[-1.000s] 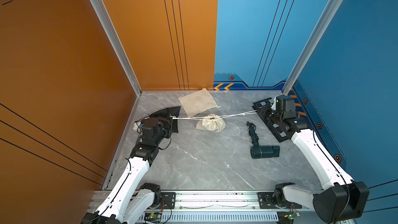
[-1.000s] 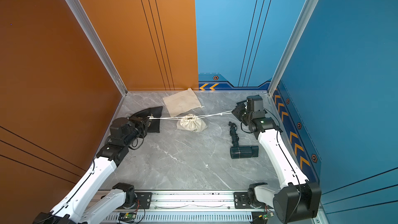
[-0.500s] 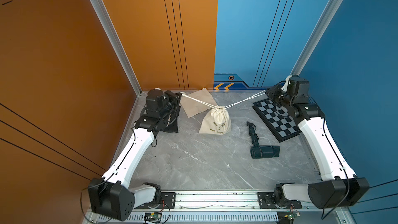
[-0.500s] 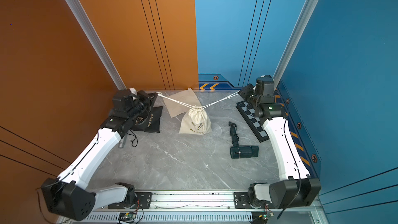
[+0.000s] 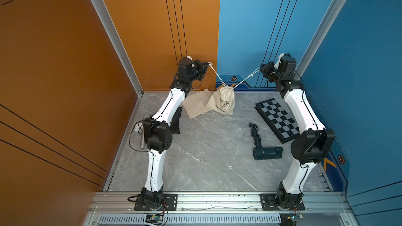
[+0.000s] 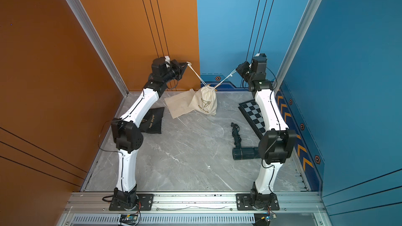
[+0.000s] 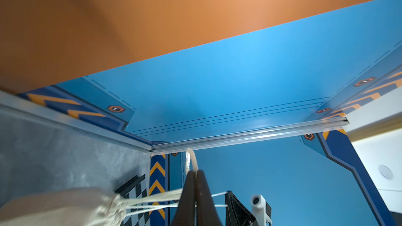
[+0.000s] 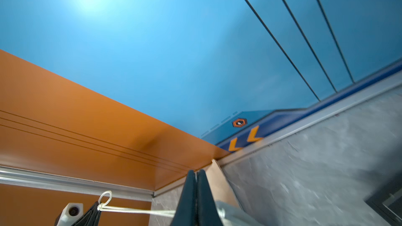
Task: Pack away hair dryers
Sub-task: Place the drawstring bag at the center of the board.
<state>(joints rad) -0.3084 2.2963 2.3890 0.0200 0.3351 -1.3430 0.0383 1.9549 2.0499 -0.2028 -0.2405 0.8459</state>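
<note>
A filled beige drawstring pouch (image 5: 221, 102) (image 6: 204, 103) printed "Hair Dryer" hangs upright near the back wall from its white cords, which run up in a V. My left gripper (image 5: 207, 64) (image 7: 195, 171) is raised at the left, shut on one cord end. My right gripper (image 5: 261, 69) (image 8: 196, 171) is raised at the right, shut on the other cord end. Whether the pouch's bottom touches the table I cannot tell. A blackish teal hair dryer (image 5: 267, 153) (image 6: 244, 153) lies on the table at the right, its bundled black cord (image 5: 255, 134) behind it.
A flat beige pouch (image 5: 194, 105) lies behind and left of the hanging one. A black pouch (image 6: 152, 121) lies under the left arm. A checkerboard (image 5: 278, 119) sits by the right arm. A silver rod (image 5: 142, 142) lies at the table's left edge.
Both grippers have risen and drawn back toward the rear wall. The cords went from nearly level to a steep V, and the pouch went from lying slumped to hanging upright.
</note>
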